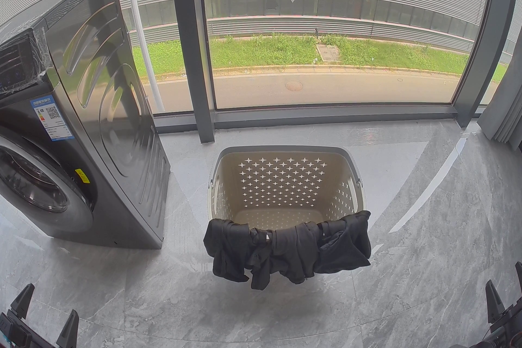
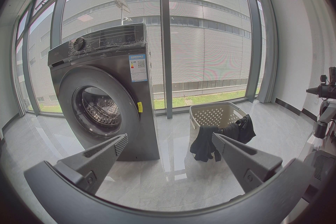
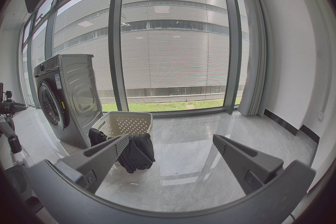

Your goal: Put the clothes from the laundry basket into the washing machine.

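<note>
- Dark clothes hang over the near rim of the basket, draped mostly down its outer side.
- I see the washer standing left of the basket, a little apart from it.
- My left gripper hovers well short of the basket, on its near left, with its fingers spread wide.
- My right gripper hovers well short of the basket, on its near right, its fingers also wide.

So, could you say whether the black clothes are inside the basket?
No: the black clothes drape over the near rim of the beige plastic laundry basket.
</note>
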`<state>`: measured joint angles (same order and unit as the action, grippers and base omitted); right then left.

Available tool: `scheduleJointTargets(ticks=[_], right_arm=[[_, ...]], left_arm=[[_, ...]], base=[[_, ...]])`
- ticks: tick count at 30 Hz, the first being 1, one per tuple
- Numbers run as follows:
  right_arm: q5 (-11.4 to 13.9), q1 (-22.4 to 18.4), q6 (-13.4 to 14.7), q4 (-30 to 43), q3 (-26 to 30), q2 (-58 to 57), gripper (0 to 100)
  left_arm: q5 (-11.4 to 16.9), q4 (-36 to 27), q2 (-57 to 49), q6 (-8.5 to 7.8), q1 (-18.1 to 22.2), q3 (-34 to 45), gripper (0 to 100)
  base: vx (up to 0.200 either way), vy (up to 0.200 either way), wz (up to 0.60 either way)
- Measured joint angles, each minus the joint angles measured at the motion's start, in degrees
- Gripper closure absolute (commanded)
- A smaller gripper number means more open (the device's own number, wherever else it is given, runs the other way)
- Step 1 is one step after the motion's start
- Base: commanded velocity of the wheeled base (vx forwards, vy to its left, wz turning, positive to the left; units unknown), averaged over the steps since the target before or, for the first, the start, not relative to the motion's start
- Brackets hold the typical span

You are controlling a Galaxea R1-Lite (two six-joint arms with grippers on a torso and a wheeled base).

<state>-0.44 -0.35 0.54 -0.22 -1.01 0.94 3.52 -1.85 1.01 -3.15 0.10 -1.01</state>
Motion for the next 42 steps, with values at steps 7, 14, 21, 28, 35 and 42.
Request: scheduleJointTargets(ticks=[7, 14, 21, 28, 35, 42], right_arm=[[0.0, 0.0, 0.0, 0.0, 0.0, 0.0, 0], [0.0, 0.0, 0.0, 0.0, 0.0, 0.0, 0], [0.0, 0.0, 0.0, 0.0, 0.0, 0.0, 0], [0.0, 0.0, 0.0, 0.0, 0.0, 0.0, 0], [0.0, 0.0, 0.0, 0.0, 0.0, 0.0, 0], [0.0, 0.0, 0.0, 0.0, 0.0, 0.0, 0]], left_arm=[[0.0, 0.0, 0.0, 0.09, 0.0, 0.0, 0], [0.0, 0.0, 0.0, 0.06, 0.0, 0.0, 0], [0.0, 0.0, 0.0, 0.06, 0.0, 0.0, 0], [0.0, 0.0, 0.0, 0.00, 0.0, 0.0, 0], [0.0, 0.0, 0.0, 0.02, 0.0, 0.0, 0], [0.0, 0.0, 0.0, -0.02, 0.0, 0.0, 0]], base=[[0.029, 0.000, 0.00], [0.114, 0.000, 0.00], [0.143, 0.000, 0.00], [0.000, 0.000, 0.00], [0.000, -0.171, 0.00], [0.000, 0.000, 0.00]])
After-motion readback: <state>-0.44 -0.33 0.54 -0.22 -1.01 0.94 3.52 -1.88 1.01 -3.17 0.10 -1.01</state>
